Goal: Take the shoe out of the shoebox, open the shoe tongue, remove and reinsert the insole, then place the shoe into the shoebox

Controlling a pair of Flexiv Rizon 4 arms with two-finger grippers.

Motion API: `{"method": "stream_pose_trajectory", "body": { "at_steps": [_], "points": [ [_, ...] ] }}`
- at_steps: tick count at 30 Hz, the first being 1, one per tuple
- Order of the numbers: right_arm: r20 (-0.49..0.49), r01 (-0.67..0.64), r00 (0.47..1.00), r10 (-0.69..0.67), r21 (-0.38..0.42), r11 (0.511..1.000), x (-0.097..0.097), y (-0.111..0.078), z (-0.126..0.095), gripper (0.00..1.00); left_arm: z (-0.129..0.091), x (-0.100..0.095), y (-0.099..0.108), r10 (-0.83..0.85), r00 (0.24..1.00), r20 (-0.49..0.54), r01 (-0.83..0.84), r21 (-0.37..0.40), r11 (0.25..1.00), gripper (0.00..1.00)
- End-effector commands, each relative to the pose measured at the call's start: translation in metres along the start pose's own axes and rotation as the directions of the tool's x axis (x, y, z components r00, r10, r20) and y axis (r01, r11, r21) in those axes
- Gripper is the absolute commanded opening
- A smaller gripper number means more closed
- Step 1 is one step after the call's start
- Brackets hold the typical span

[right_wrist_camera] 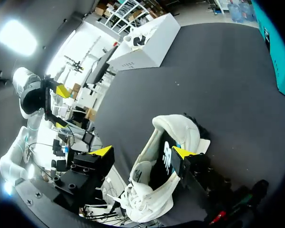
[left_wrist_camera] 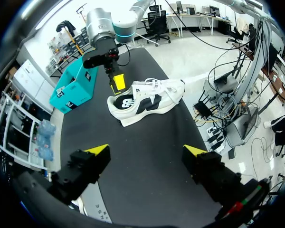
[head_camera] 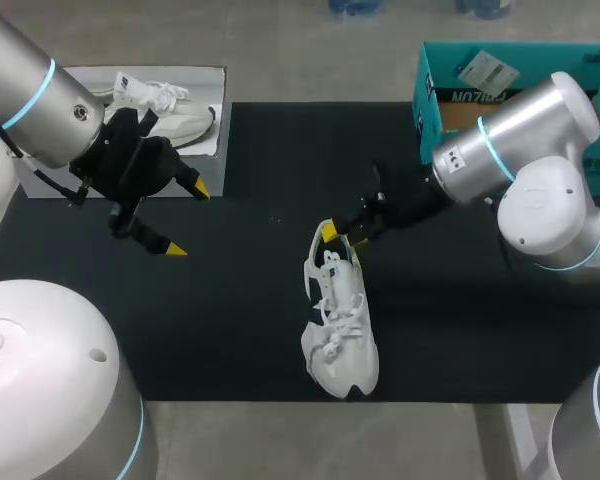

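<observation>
The white, laced shoe (head_camera: 340,325) lies on the matte black surface (head_camera: 250,300), toward its front edge. The right arm (head_camera: 510,140) holds its jaws wide at the padded heel. The left arm (head_camera: 40,95) holds its jaws wide near the left edge.

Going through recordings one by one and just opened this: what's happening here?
The white sneaker sits upright on the black mat, outside the teal shoebox at the far right. The right end effector is at its heel, open, one fingertip against the heel opening, the other clear. The left end effector hangs open over the mat, holding nothing. A second sneaker rests in a white box at the far left.
</observation>
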State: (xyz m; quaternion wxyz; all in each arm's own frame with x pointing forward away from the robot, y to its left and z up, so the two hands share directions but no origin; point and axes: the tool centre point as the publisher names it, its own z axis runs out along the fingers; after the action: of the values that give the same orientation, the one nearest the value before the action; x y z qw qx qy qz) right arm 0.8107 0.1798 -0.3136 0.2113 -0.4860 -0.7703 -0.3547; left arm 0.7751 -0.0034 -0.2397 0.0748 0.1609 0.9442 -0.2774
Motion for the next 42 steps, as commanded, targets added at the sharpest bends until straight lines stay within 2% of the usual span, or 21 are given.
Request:
{"method": "stream_pose_trajectory", "body": {
  "at_steps": [1,4,6,11,16,18,25,32,37,39,40,42],
  "points": [
    [0.059,0.012,0.998,-0.012,-0.001,1.0,0.007,0.003,-0.024,1.0,0.0,0.0,0.0,0.0,1.0,0.0,0.0,-0.003,1.0,1.0],
    [0.094,-0.008,0.996,0.007,0.01,1.0,0.013,0.007,-0.027,1.0,0.0,0.0,0.0,0.0,1.0,0.0,0.0,-0.003,1.0,1.0],
    [0.134,-0.065,0.989,0.062,0.018,0.998,0.022,0.006,-0.026,1.0,0.0,0.0,0.0,0.0,1.0,0.0,0.0,-0.003,1.0,1.0],
    [0.289,-0.211,0.941,0.176,0.094,0.973,0.04,0.001,-0.014,1.0,0.0,0.0,0.0,0.0,1.0,0.0,0.0,-0.003,1.0,1.0],
    [0.386,-0.258,0.904,0.186,0.143,0.956,0.048,-0.002,-0.002,1.0,0.0,0.0,0.0,0.0,1.0,0.0,0.0,-0.003,1.0,1.0],
    [0.393,-0.272,0.898,0.2,0.136,0.953,0.049,-0.003,-0.002,1.0,0.0,0.0,0.0,0.0,1.0,0.0,0.0,-0.003,1.0,1.0],
    [0.527,-0.339,0.824,0.207,0.167,0.926,0.057,-0.002,-0.017,1.0,0.0,0.0,0.0,0.0,1.0,0.0,0.0,-0.003,1.0,1.0],
    [0.587,-0.362,0.789,0.182,0.203,0.91,0.057,-0.004,-0.029,1.0,0.0,0.0,0.0,0.0,1.0,0.0,0.0,-0.003,1.0,1.0],
    [0.548,-0.34,0.82,0.167,0.231,0.912,0.057,-0.008,-0.024,1.0,0.0,0.0,0.0,0.0,1.0,0.0,0.0,-0.003,1.0,1.0],
    [0.524,-0.324,0.836,0.163,0.233,0.917,0.056,-0.009,-0.021,0.27,0.0,0.0,0.0,0.0,1.0,0.0,0.0,-0.003,1.0,1.0],
    [0.522,-0.325,0.837,0.161,0.239,0.915,0.054,-0.009,-0.02,0.0,0.0,0.0,0.0,0.0,1.0,0.0,0.0,-0.003,1.0,1.0],
    [0.514,-0.318,0.843,0.158,0.241,0.917,0.052,-0.009,-0.018,0.0,0.0,0.0,0.0,0.0,1.0,0.0,0.0,-0.003,1.0,1.0]
  ]
}}
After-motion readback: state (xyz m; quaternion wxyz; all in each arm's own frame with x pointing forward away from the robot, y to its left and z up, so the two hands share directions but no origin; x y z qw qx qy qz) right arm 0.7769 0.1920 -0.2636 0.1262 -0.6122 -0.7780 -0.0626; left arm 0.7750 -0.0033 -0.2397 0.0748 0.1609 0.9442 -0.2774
